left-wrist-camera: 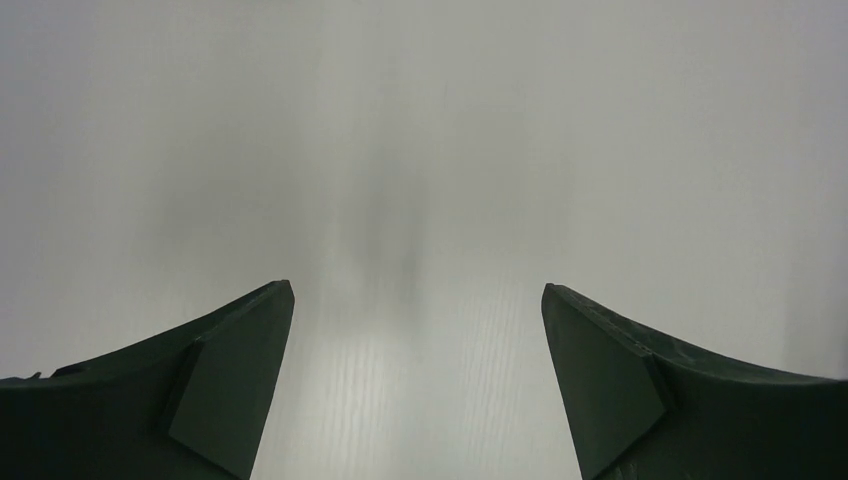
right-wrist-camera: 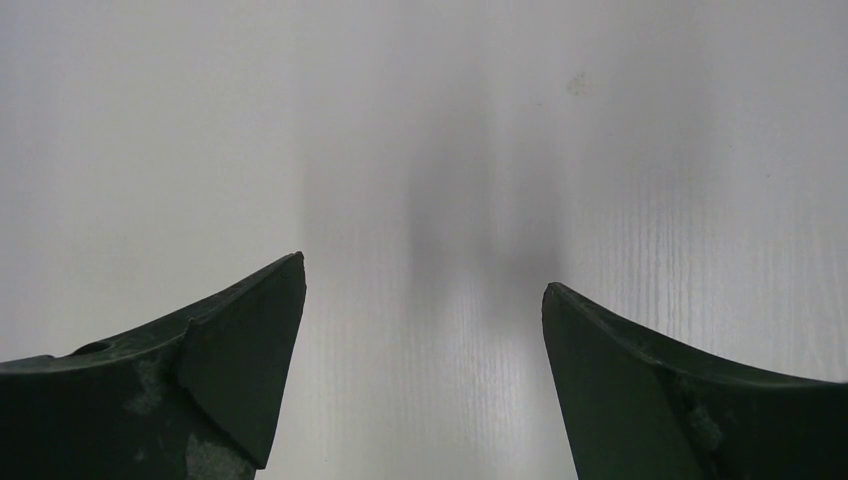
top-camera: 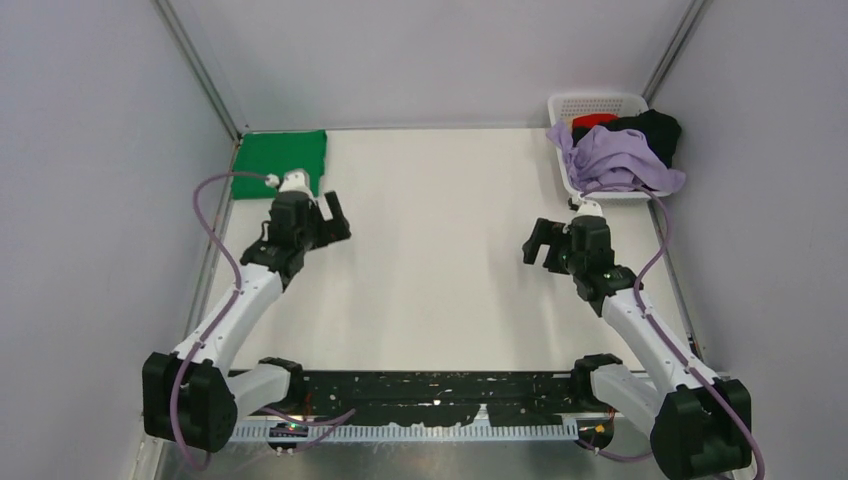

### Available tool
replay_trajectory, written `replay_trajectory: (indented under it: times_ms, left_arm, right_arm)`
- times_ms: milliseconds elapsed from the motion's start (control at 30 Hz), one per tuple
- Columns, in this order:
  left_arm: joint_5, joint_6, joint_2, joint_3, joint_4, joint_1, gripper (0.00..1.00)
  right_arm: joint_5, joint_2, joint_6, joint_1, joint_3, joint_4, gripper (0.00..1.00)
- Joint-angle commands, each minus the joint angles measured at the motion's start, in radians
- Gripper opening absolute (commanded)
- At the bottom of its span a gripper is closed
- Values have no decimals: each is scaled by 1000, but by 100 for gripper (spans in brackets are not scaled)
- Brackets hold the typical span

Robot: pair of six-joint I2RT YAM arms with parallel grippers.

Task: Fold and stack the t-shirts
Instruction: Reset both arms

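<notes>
1. The green t-shirt (top-camera: 280,160) lies flat and squared off in the tabletop's (top-camera: 440,260) far corner at 10 o'clock. It looks already folded and would be the base of the stack.
2. The lavender t-shirt (top-camera: 625,160) spills over the near rim of the white basket (top-camera: 600,98) at 2 o'clock. A black t-shirt (top-camera: 662,130) and a red t-shirt (top-camera: 595,120) are bunched behind it.
3. The left hand (top-camera: 333,215) hovers just beside the green t-shirt's 5 o'clock corner. It is released and holds nothing, and its wrist view shows only bare tabletop between the fingers.
4. The right hand (top-camera: 537,245) is near the basket, at its 7 o'clock side. It is likewise spread wide and empty.
5. Risk: the lavender cloth is tangled with the black t-shirt, so a pull on it may drag both out, or tip the light basket.
6. Risk: a pinch on a loose fold rather than a hem would lift the shirt bunched, and it would be hard to spread.
7. Risk: the left hand is close enough to the green t-shirt that a careless sweep could rumple it.
</notes>
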State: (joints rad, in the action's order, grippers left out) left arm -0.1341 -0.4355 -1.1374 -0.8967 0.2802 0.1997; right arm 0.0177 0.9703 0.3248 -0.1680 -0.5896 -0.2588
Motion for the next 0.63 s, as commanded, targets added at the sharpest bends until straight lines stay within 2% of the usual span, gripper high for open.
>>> replay_trajectory:
  times_ms: [0,100,233,367,600]
  left_arm:
    - [14,-81,91,192,-113,95,100]
    - [3,-97,155,232,-85,130,100]
    - [-8,-76,236,280,-140,139,100]
    - [-16,-64,260,292,-141,139,100]
    - [-37,-53,292,309,-142,139,100]
  right_arm:
    - [-118,-59,22,2,56,128,95]
    - [-135,-88,23,2,110,219,96]
    - [-161,-98,12,2,157,288,95]
    - [-208,-99,4,2,152,269,95]
    - [-189,-96,11,3,153,268,95]
